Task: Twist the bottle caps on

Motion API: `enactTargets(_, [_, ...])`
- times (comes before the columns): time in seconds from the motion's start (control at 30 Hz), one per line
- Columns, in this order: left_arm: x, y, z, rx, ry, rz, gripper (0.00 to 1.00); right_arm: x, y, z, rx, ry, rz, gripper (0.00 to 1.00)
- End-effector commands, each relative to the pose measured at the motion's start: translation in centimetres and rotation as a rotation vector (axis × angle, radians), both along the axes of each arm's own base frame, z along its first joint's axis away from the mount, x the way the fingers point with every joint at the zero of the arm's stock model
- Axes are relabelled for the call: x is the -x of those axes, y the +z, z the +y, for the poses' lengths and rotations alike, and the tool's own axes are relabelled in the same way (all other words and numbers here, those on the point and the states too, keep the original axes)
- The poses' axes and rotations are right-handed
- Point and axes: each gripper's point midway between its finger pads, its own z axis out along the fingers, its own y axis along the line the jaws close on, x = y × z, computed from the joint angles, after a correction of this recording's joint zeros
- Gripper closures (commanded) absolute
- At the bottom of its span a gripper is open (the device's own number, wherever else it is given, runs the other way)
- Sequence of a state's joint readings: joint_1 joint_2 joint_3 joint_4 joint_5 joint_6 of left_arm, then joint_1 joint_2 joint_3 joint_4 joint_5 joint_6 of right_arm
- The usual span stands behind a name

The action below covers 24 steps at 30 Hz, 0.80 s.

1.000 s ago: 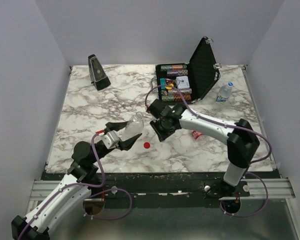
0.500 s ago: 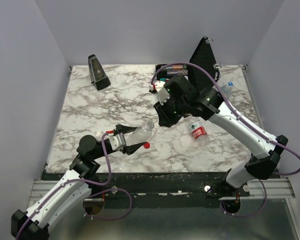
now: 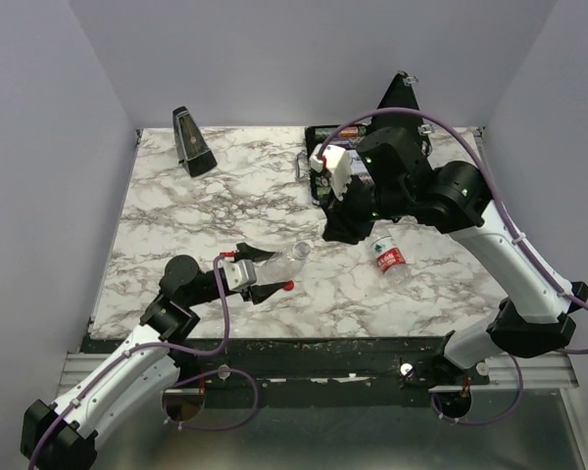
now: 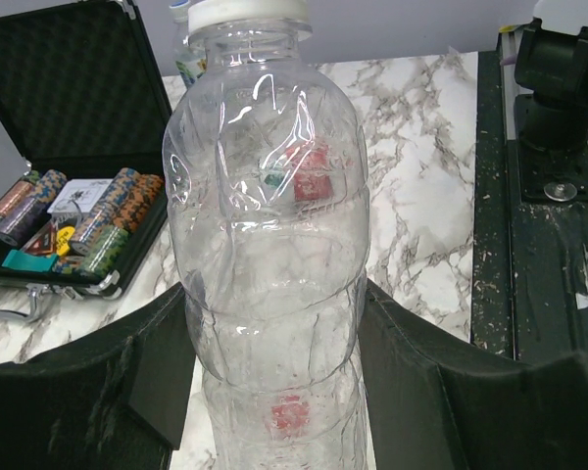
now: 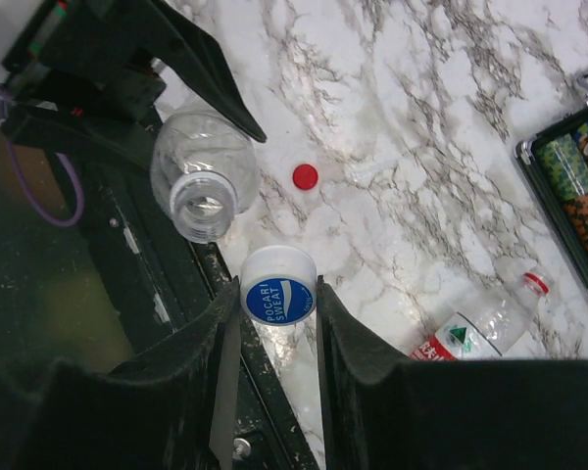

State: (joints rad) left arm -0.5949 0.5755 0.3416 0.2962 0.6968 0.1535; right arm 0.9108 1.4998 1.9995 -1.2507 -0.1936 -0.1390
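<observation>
Claws both grip. Left claw (image 3: 263, 274), on an arm stretched low over the surface (image 3: 176, 215), is clamped round a tilted, uncapped clear bottle (image 4: 265, 225). Right claw (image 5: 277, 292), its arm arched high, pinches a blue-and-white cap (image 5: 279, 300) above. A red cap (image 5: 305, 176) lies near the bottle.
</observation>
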Motion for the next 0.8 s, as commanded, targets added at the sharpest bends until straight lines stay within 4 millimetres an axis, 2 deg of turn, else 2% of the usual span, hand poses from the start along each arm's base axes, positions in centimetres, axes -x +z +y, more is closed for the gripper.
enactTargets(0.0, [0.7, 1.1, -0.4, -0.007, -0.058, -0.036, 0.62, 2.1, 1.3, 0.6, -0.041, 0.134, 0.004, 0.84])
enactTargets(0.17, [0.7, 0.8, -0.4, -0.016, -0.064, -0.029, 0.63, 2.5, 1.5, 1.5, -0.045, 0.184, 0.000, 0.84])
enactTargets(0.33, [0.6, 0.8, -0.4, -0.021, -0.064, -0.024, 0.63, 3.2, 0.7, 2.4, -0.029, 0.237, 0.024, 0.84])
enactTargets(0.77, [0.9, 1.1, -0.5, -0.014, -0.078, -0.031, 0.64, 3.7, -1.5, 3.2, 0.029, 0.279, 0.067, 0.83])
